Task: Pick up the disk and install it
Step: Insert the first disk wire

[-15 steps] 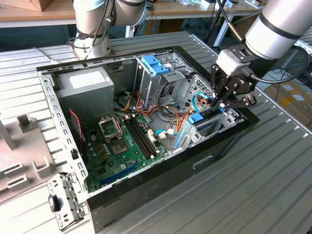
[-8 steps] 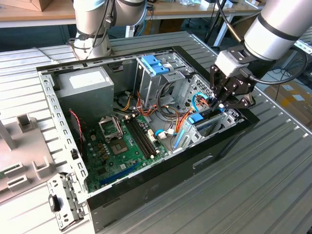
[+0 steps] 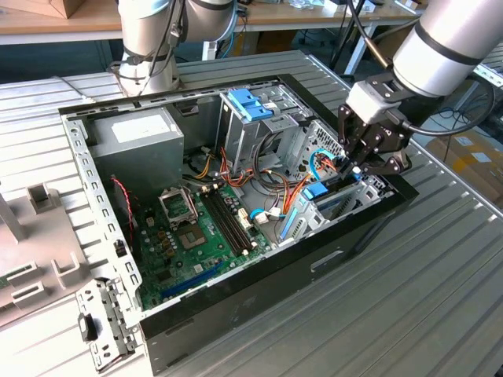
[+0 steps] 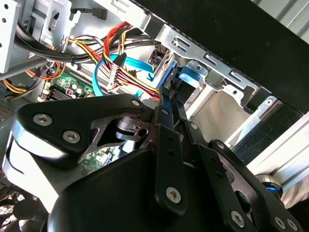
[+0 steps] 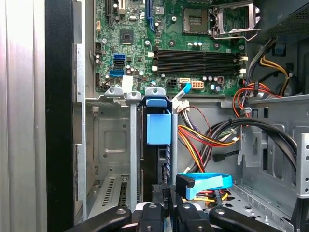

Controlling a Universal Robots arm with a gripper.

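Your disk [image 5: 158, 130] stands on edge in the drive bay of the open computer case [image 3: 259, 271], its blue rail tab uppermost, hemmed between the bay's metal uprights. In the first wrist view the pincer [image 5: 166, 203] sits narrowed on the disk's rear edge, gripping it. A blue flat cable [image 5: 205, 183] and bundled wires [image 5: 203, 137] crowd one side; the case's black wall is close on the other. The case rests on the ribbed counter [image 3: 424, 298].
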